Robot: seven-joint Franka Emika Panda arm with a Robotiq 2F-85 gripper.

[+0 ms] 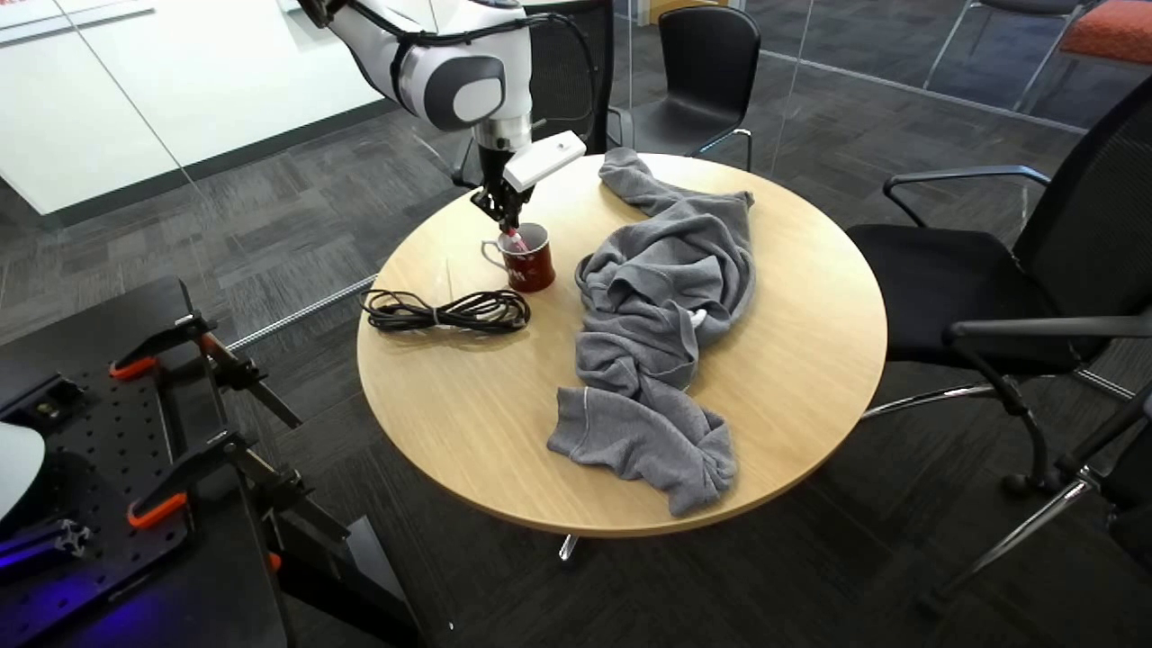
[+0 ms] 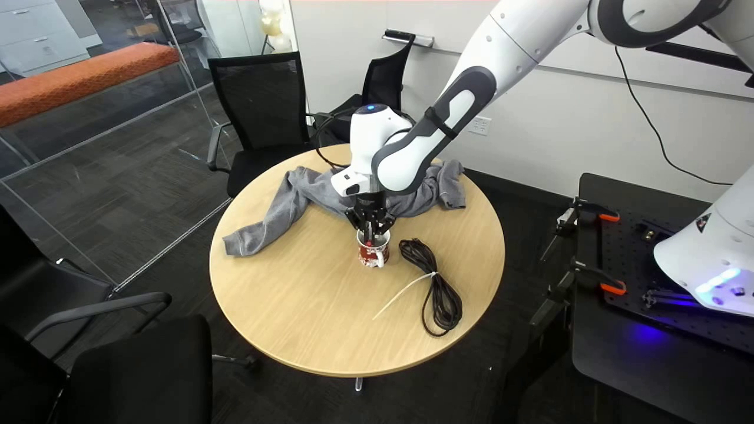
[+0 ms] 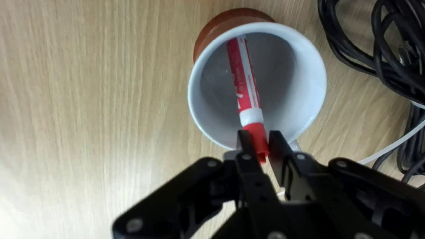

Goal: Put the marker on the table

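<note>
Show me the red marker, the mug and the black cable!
Red marker (image 3: 245, 89): in the wrist view, on its barrel.
Mug (image 1: 531, 272): in an exterior view, on its red wall.
Black cable (image 1: 461, 312): in an exterior view, on its bundle.

Round table (image 1: 477, 409), light tan wood-look top, thin rim, seen in both exterior views. Directly on it: grey garment (image 1: 661, 288), crumpled and twisted lengthwise, both ends reaching near rim; red mug (image 1: 531, 270), pale inside, upright, near garment but apart; black cable (image 1: 468, 311) in flattened coil, just beside mug, bound at middle by pale tie (image 3: 395, 143), long tail stretching over table top.
</note>
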